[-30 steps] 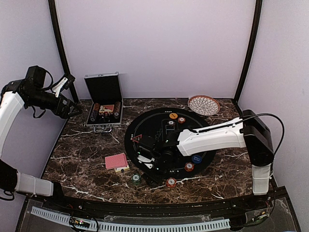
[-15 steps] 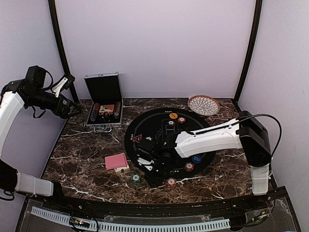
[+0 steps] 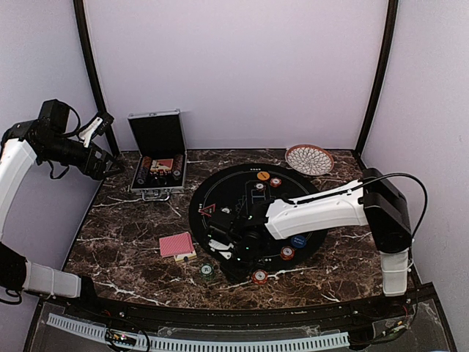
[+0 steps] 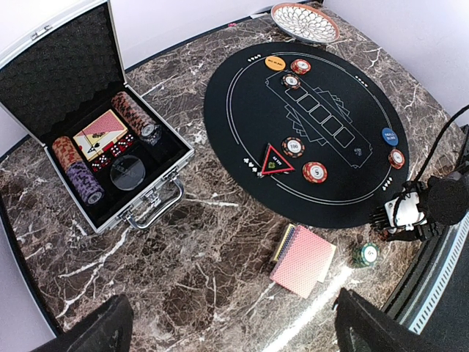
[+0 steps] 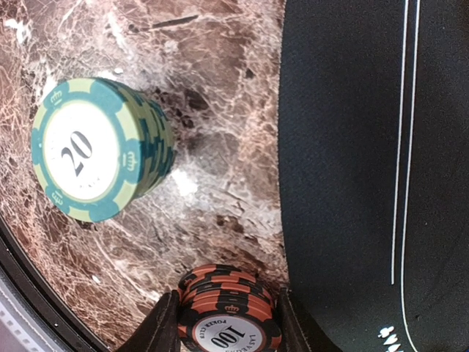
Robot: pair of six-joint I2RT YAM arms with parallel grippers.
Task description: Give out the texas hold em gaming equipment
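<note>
Grips with the right hand (image 5: 231, 330) a short stack of orange-and-black round poker chips (image 5: 229, 293) marked 100, fingers (image 5: 165, 326) flush on both its sides, the hand partly closed. Has it over the brown marble counter (image 5: 220, 95), just off the edge of the round black felt mat (image 5: 366, 147); lifted or resting, cannot tell.

Holds the left hand (image 4: 233, 319) spread wide and empty, raised well left of the mat.

Shows a green-and-cream chip stack (image 5: 95, 150) marked 20 off the mat, near the gripped stack but apart from it. Shows red-backed playing cards (image 4: 304, 260) just off the mat's edge too, and a red-edged black triangle marker (image 4: 276, 161) on the mat.
</note>
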